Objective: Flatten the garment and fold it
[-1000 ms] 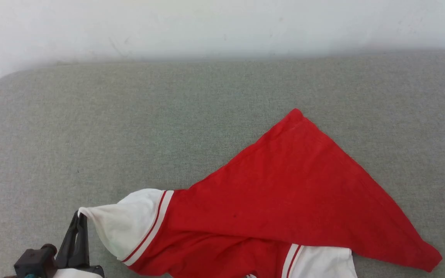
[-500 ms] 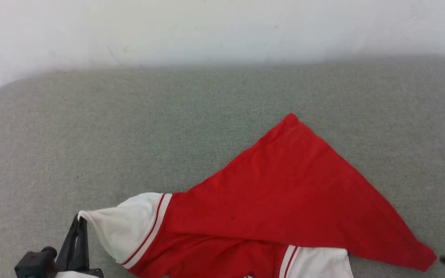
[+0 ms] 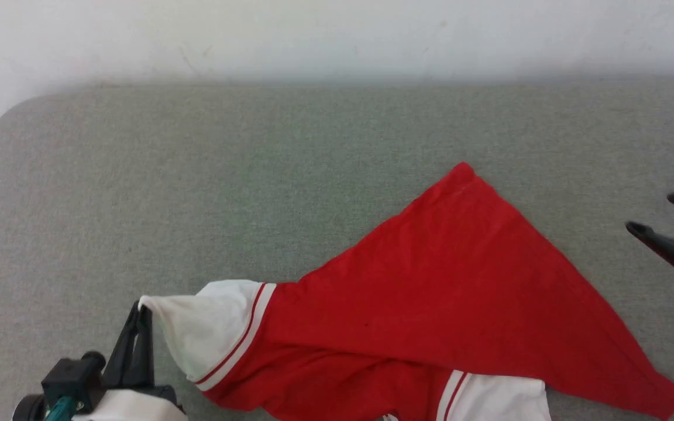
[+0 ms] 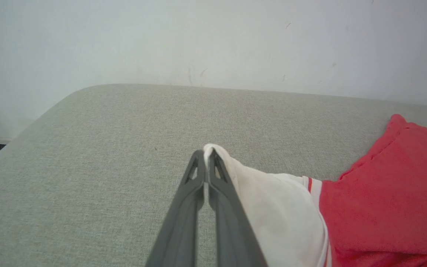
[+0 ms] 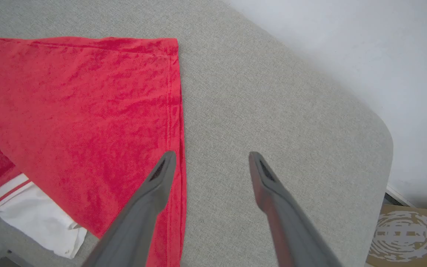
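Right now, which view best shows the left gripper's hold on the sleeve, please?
The left wrist view: the left gripper is shut on the sleeve tip, close up. The head view shows that pinch small, lower left. The right wrist view shows the hem instead.

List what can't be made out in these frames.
- garment: head view, bottom edge cuts off its near part; a folded-over red panel hides the layer beneath.
- right pincer: head view, right edge cuts it off past the open fingertips.
- left pincer: left wrist view, shut on the white sleeve; its fingers hide how much cloth is pinched.
- cardboard box: right wrist view, corner crops it; print blurred.
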